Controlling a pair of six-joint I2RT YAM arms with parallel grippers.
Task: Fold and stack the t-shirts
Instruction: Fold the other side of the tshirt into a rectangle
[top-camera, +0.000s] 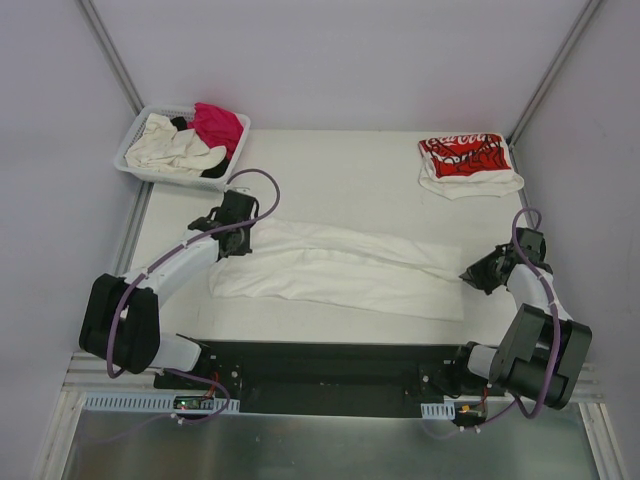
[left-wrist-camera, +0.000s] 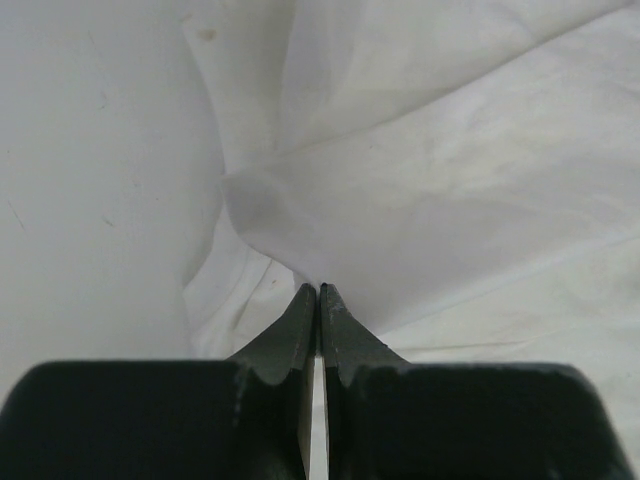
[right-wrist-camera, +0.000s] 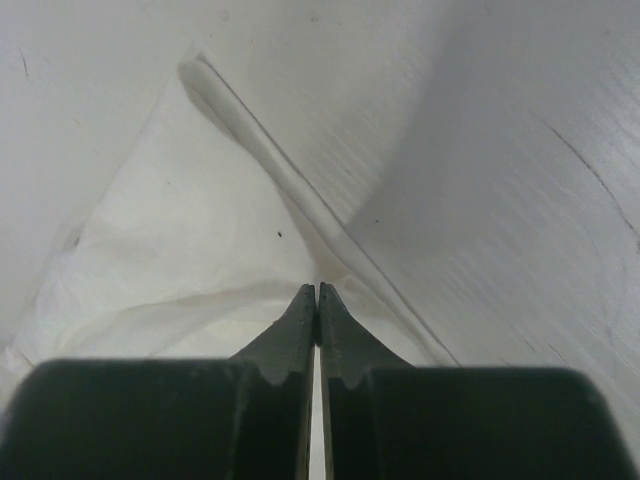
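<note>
Left pincer (left-wrist-camera: 319, 291) pinching white t-shirt (top-camera: 340, 268) edge, right pincer (right-wrist-camera: 317, 291) pinching opposite edge

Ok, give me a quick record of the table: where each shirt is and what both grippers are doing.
white t-shirt: lying in a long band across the middle of the table
left gripper: shut, pinching the shirt's left end
right gripper: shut, pinching the shirt's right end
printed t-shirt: folded, far right corner
basket: far left corner, holds a heap of shirts
</note>
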